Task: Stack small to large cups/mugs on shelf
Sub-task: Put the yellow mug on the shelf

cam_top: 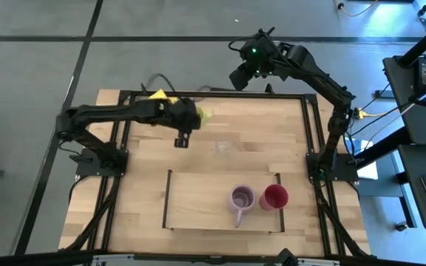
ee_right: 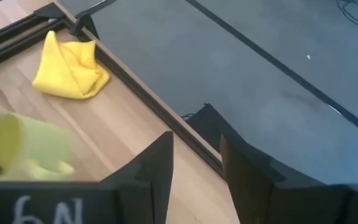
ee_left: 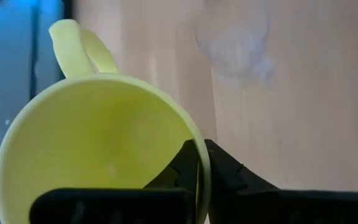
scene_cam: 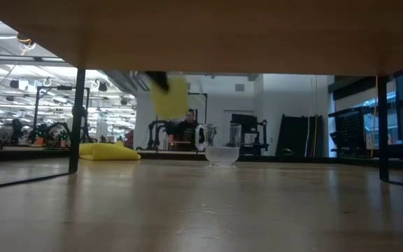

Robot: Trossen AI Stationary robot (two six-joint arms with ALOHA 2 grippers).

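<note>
Left wrist view shows you the left gripper (ee_left: 201, 171) pinching the yellow-green mug's (ee_left: 98, 155) rim above the table (cam_top: 287, 133). Your right gripper (ee_right: 194, 165) hangs parted beyond the far edge, holding nothing.

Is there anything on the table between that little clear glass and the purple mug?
No. In the high view only bare wood and the shelf's thin dark edge lie between the glass and the purple mug.
</note>
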